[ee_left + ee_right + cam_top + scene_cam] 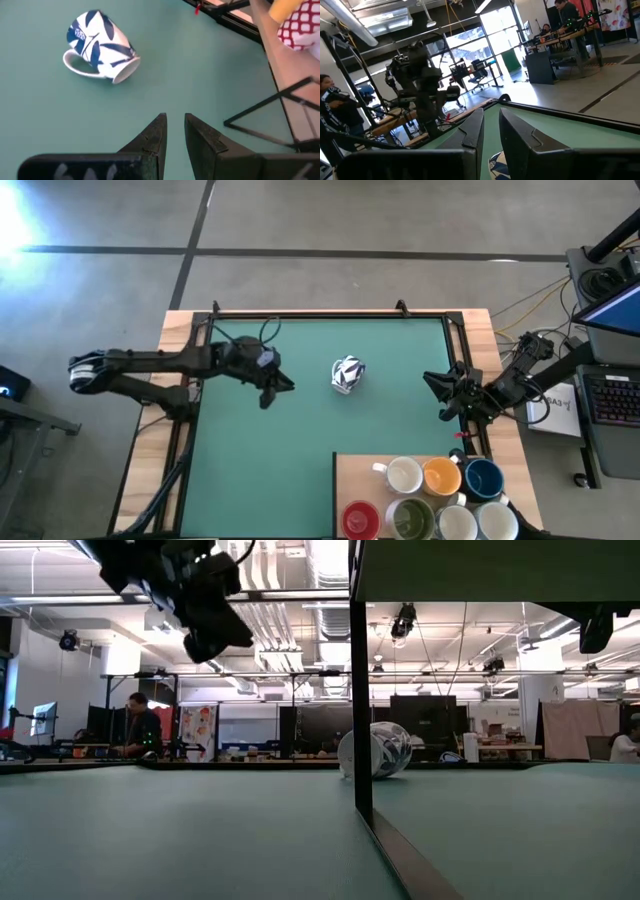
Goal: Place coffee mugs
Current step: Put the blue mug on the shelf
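Observation:
A white mug with a blue leaf pattern (pixel 347 374) lies on its side on the green mat near the table's middle. The left wrist view shows it (pixel 100 47) with its handle resting on the mat. Several other mugs stand upright on a wooden board (pixel 345 475) at the near right: white (pixel 404 476), orange (pixel 442 476), dark blue (pixel 484 478), red (pixel 360 520), olive-green inside (pixel 411 520), and two more white ones. My left gripper (pixel 278 386) hovers left of the patterned mug, slightly open. My right gripper (pixel 436 388) hovers at the right side, shut.
A black frame (pixel 330 315) borders the mat on its far, left and right sides. Open mat lies between the two grippers and toward the near left (pixel 260 480). In the low view the board's edge (pixel 362 690) hides part of the patterned mug (pixel 390 750). People are in the room beyond.

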